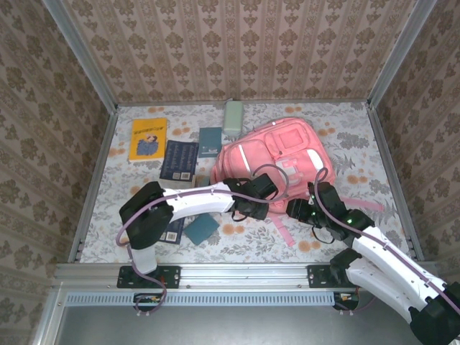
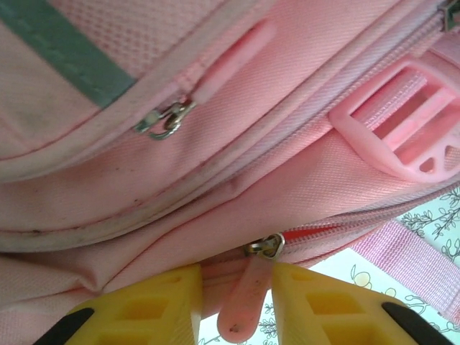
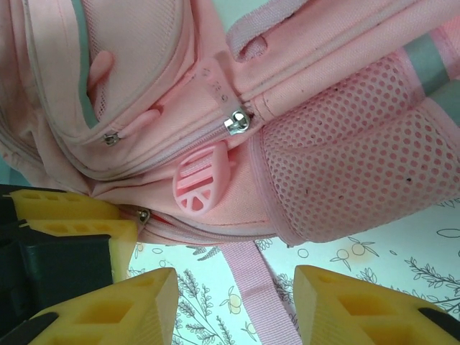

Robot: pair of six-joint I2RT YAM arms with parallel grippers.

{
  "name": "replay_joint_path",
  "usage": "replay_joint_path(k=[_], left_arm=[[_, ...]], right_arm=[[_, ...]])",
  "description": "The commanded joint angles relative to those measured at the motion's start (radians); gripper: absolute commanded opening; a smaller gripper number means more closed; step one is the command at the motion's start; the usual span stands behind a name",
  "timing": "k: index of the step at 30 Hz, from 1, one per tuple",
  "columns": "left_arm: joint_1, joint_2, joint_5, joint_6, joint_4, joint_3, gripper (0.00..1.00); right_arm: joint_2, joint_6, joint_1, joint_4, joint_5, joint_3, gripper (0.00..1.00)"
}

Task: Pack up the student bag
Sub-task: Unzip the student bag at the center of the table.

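Observation:
The student bag (image 1: 277,162), a big pink backpack, lies flat at centre right of the table. My left gripper (image 1: 251,207) reaches its near edge. In the left wrist view the yellow jaws (image 2: 236,269) are partly open around the pink zipper pull (image 2: 244,302), just under the metal slider (image 2: 264,246). Red lining shows to the slider's right. My right gripper (image 1: 298,210) sits at the bag's near right corner. Its jaws (image 3: 236,277) stand open over the cloth, astride a pink strap (image 3: 253,287) without touching it. The left fingers (image 3: 72,215) show beside it.
A yellow book (image 1: 148,139), a dark blue book (image 1: 179,159), a teal book (image 1: 210,141) and a pale green case (image 1: 233,117) lie at the back left. A teal notebook (image 1: 201,228) lies under the left arm. Wallpapered walls close in three sides.

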Motion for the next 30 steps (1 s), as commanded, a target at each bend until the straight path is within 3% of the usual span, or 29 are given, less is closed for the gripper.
replay_joint_path(k=[1, 11, 30], left_arm=[[-0.009, 0.017, -0.001, 0.062, -0.064, 0.041, 0.34], [-0.087, 0.028, -0.176, 0.144, -0.224, 0.154, 0.35], [-0.097, 0.138, -0.21, 0.222, -0.276, 0.204, 0.32]], right_arm=[[0.007, 0.016, -0.004, -0.002, -0.013, -0.008, 0.46], [0.014, 0.018, -0.004, -0.002, -0.01, -0.016, 0.46], [-0.003, 0.033, -0.007, -0.019, -0.008, -0.021, 0.47]])
